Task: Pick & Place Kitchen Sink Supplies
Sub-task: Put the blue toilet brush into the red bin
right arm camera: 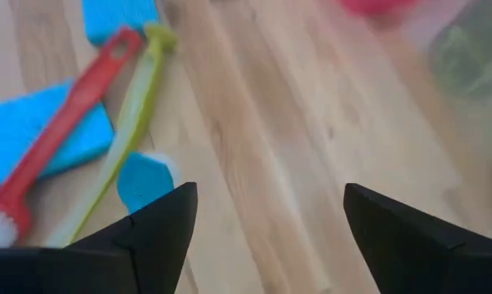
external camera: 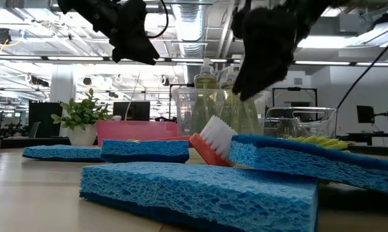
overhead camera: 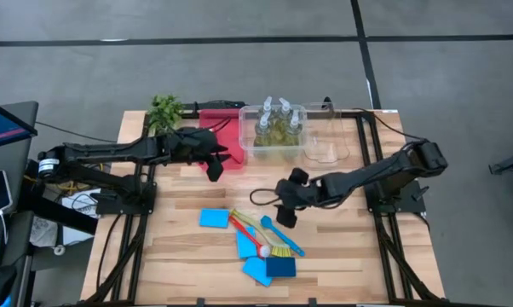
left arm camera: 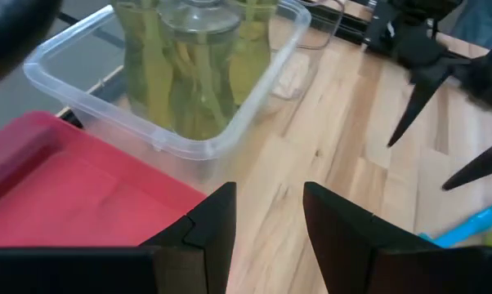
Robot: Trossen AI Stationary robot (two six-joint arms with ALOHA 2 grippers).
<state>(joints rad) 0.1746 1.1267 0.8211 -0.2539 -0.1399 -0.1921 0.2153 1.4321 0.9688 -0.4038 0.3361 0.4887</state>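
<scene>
Both grippers hang empty, fingers parted: right gripper [overhead camera: 284, 212] above brushes [overhead camera: 269, 237], left gripper [overhead camera: 216, 162] beside the bottle bin [overhead camera: 248, 147].

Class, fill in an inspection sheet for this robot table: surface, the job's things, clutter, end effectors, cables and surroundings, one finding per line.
Surface: wooden table, bare between the piles.
Job's things: bottles standing in a clear bin; blue sponges and red brush, yellow brush and blue brush lying loose near the front.
Clutter: potted plant, red tray, a second clear bin.
End effectors: left end effector open, empty, by the tray; right end effector open, empty, above the brushes.
Cables: black cable looped near the right arm.
Surroundings: grey floor; monitor to the left.
</scene>
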